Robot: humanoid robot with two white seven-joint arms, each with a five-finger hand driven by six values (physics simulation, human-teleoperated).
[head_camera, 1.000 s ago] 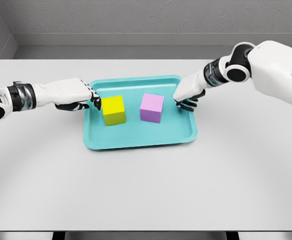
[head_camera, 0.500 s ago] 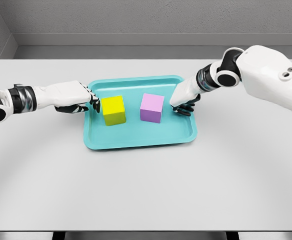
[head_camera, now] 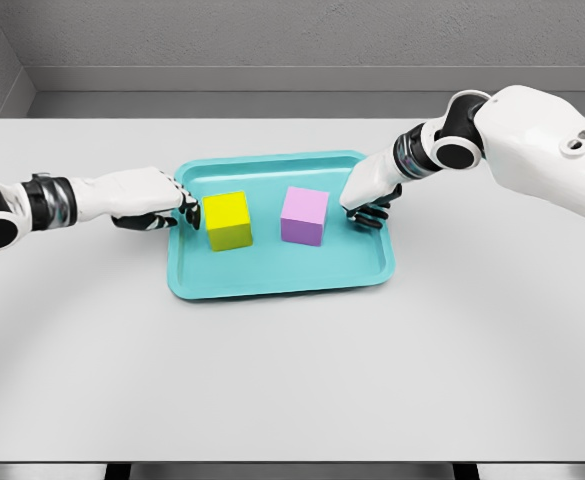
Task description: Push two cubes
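The left robot hand [head_camera: 162,203], fingers curled and holding nothing, reaches over the left rim of a shallow turquoise rectangular tray [head_camera: 272,282], its dark fingertips just beside the left face of a bright yellow cube [head_camera: 228,220]; whether they touch it cannot be told. The right robot hand [head_camera: 370,200], its fingers likewise curled and holding nothing, hangs over the tray's right side near the far right corner, a clear gap separating it from a pale purple cube [head_camera: 304,215]. Both cubes sit inside the tray, side by side but apart, the yellow one toward the left edge and the purple one just right of the middle. The tray lies on a plain white surface [head_camera: 292,380], toward its far edge, roughly midway between its left and right edges.
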